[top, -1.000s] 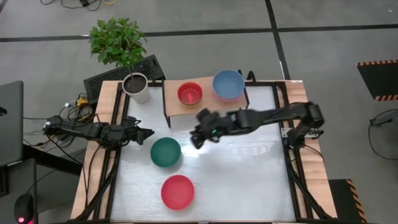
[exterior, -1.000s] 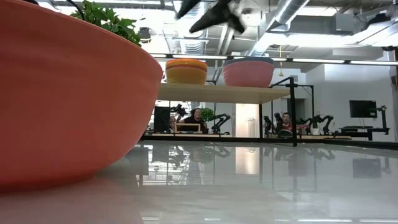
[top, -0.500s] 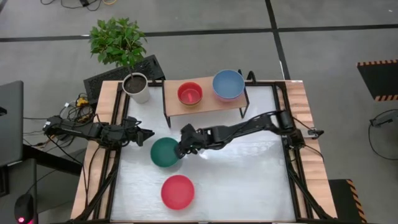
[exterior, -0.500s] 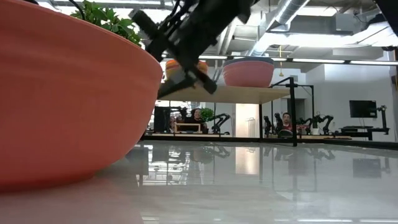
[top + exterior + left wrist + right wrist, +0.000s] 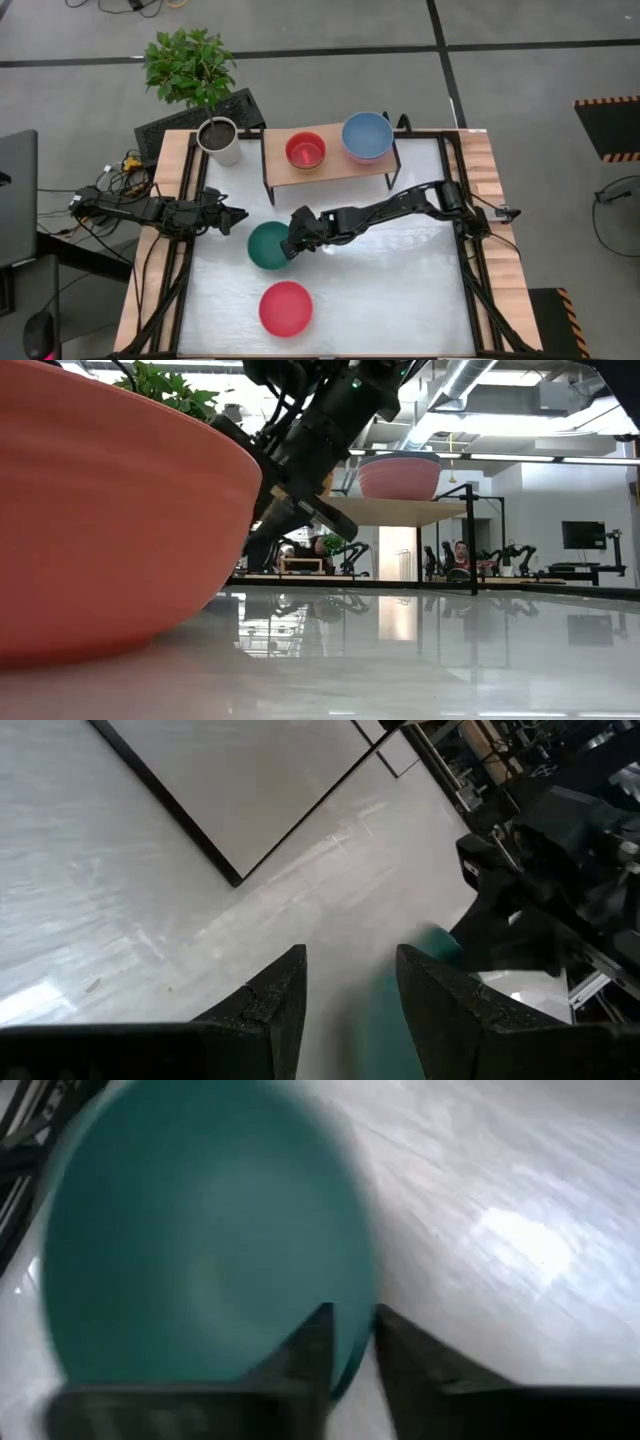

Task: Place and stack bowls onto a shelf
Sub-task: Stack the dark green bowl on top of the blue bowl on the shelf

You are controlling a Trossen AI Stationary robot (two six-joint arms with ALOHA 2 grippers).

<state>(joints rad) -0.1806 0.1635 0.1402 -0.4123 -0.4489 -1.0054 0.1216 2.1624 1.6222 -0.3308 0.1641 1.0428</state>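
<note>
From above, my right gripper (image 5: 292, 247) had dropped from near the shelf (image 5: 330, 166) onto the dark green bowl (image 5: 268, 245) at mid-table; its wrist view showed fingers (image 5: 312, 1342) straddling the rim — barely parted, pickup imminent; left gripper (image 5: 350, 992) idled, spread.

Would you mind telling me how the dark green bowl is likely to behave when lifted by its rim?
The dark green bowl looks like thin, rigid plastic, so probably light. The right end effector straddles only its rim, so it may tilt. The glossy tabletop suggests it slides easily if nudged.
</note>
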